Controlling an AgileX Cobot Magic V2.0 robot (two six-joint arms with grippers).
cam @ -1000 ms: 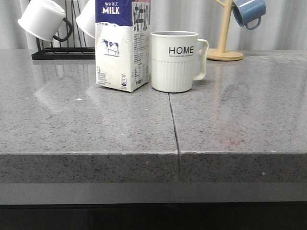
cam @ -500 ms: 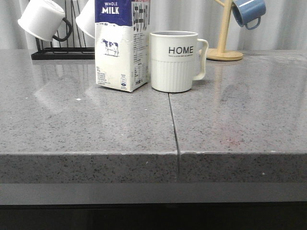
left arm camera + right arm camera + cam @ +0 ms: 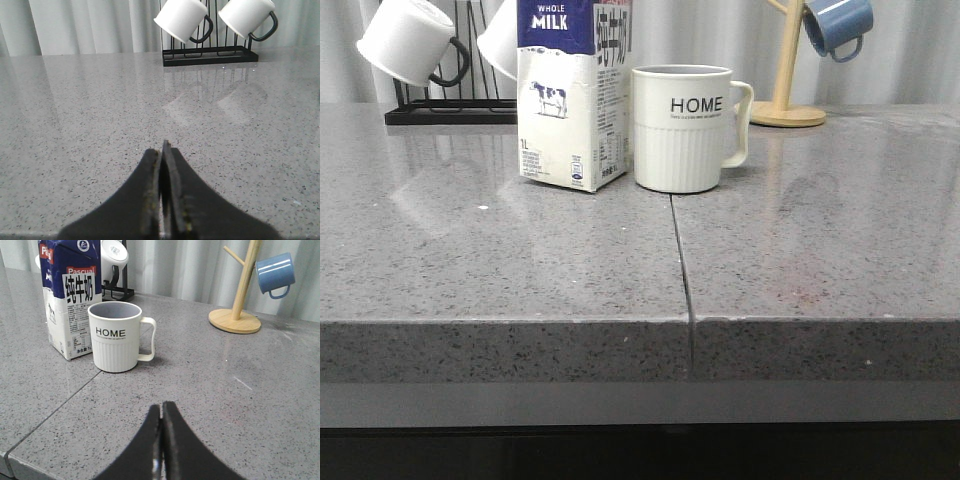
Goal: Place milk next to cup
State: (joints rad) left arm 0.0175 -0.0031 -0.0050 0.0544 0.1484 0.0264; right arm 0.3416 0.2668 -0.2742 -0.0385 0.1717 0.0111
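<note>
The milk (image 3: 575, 95) stands upright on the grey speckled counter (image 3: 520, 260), just beside the cup (image 3: 682, 128) on the side away from the cup's handle; from the front the two look almost touching, though whether they actually meet cannot be told. The cup is upright with its "HOME" lettering facing forward and its handle pointing away from the milk. A seam in the counter runs forward from just under the cup.

Behind the milk, a black wire rack (image 3: 450, 105) holds white mugs with black handles (image 3: 410, 40). Beyond the cup, on its handle side, a wooden mug tree (image 3: 788, 70) carries a blue mug (image 3: 838, 25).

The left end effector (image 3: 162, 200) has its fingers pressed together with nothing between them, above bare counter with the rack well beyond. The right end effector (image 3: 161, 450) is likewise closed and empty, near the cup but apart from it.
</note>
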